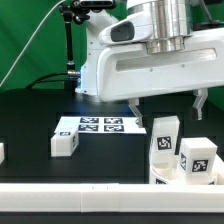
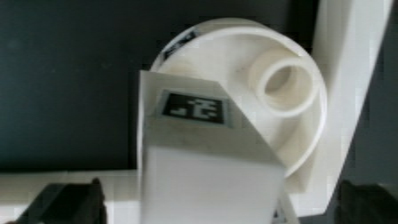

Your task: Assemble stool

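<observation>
- My gripper [image 1: 168,107] hangs spread wide, grasping nothing, above the black surface [image 1: 30,120].
- Below it, at the exterior view's near right, stand the tagged legs [image 1: 165,135] (one [image 2: 196,150] fills my wrist view), against the round seat [image 2: 267,70].
- Another leg [image 1: 65,143] lies left, near the marker board [image 1: 98,125].

White tagged block leg [image 1: 66,143] alone, other legs [image 1: 186,150] clustered

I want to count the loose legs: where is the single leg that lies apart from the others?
In the exterior view, that leg lies on the black table toward the left, just in front of the marker board's left end, far from the leg cluster at the right.
</observation>
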